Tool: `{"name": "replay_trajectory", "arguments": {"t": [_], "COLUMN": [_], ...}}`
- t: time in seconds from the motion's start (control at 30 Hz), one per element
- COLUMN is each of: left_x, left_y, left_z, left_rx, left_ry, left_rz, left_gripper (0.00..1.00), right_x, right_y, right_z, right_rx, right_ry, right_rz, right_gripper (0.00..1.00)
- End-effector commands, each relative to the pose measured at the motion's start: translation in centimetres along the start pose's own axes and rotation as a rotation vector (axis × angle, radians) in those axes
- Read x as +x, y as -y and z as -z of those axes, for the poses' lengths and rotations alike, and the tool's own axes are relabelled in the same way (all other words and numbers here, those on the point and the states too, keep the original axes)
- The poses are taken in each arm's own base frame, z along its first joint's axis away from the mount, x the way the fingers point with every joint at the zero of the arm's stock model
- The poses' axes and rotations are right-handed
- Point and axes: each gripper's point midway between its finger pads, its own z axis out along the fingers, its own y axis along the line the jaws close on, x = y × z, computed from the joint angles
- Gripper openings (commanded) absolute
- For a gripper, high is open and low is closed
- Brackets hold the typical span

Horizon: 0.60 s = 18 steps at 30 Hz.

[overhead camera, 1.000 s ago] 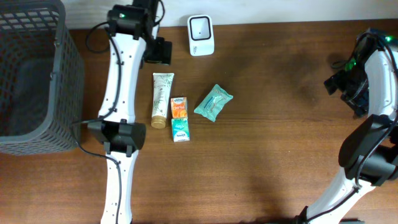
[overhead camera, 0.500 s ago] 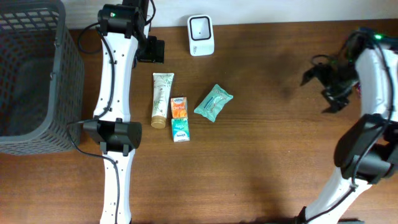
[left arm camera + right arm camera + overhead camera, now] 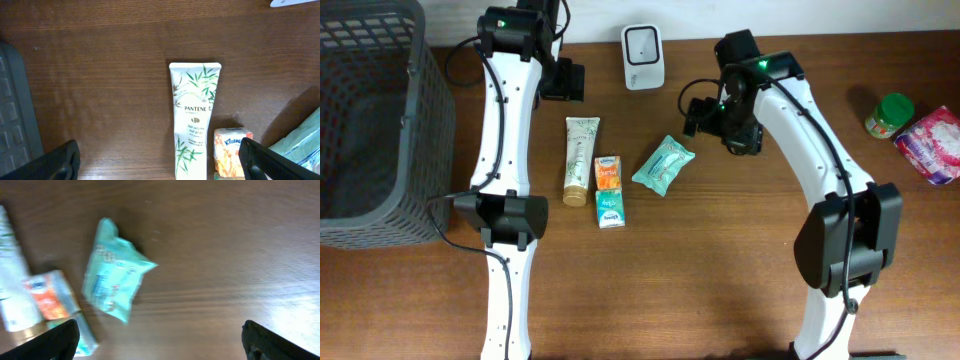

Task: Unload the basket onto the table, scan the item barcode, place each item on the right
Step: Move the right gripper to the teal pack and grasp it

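Bench (image 3: 740, 260): dark wood. The scanner (image 3: 643, 56) stands at the far edge. It is white, its window faces up, and nothing is on or over it.

Three items lie in a loose cluster in front of the scanner, all flat on the wood.
- Tube (image 3: 581, 158): white with a green leaf print. The crimped end points toward the scanner side and the gold cap toward the near edge.
- Tissue pack (image 3: 608, 190): orange over teal, just right of the tube's cap end. Cannot tell whether the two touch.
- Teal packet (image 3: 663, 165): right of the tissue pack and apart from it, lying on a slant.

Left tool (image 3: 568, 82): hangs near the far edge, left of the scanner and just beyond the tube's crimped end. Its wrist view shows the fingertips (image 3: 55, 162) spread wide at the lower corners. Only the tube, a corner of the tissue pack and bare wood lie between them. It grips nothing.

Right tool (image 3: 718, 125): hangs over the bench just right of the teal packet, nearer than the scanner. Its wrist view is blurred. The fingertips sit far apart with bare wood between them, and the packet lies up and to the left of that gap. It grips nothing.

Basket (image 3: 370, 120): dark grey mesh, at the left end.

A green-lidded jar (image 3: 888, 115) and a pink packet (image 3: 932, 143) sit side by side at the far right, well apart from the cluster.
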Motion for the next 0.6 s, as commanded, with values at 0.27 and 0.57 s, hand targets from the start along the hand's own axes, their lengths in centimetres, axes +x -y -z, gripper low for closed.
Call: {"name": "replay_trajectory", "arguments": {"t": [0.27, 0.57], "left_x": [-0.1, -0.1], "left_y": [0.1, 0.1], "left_z": [0.2, 0.2], "left_rx": [0.008, 0.008], "left_ry": [0.006, 0.006], "left_rz": [0.011, 0.011], "left_gripper": [0.99, 0.99], "right_x": [3.2, 4.6], "right_y": [-2.4, -4.3], "right_z": [-8.4, -13.1], "right_rx": [-0.310, -0.302], "right_ry": [-0.113, -0.053], "right_rz": [-0.107, -0.144], "right_gripper": [0.94, 0.91]}}
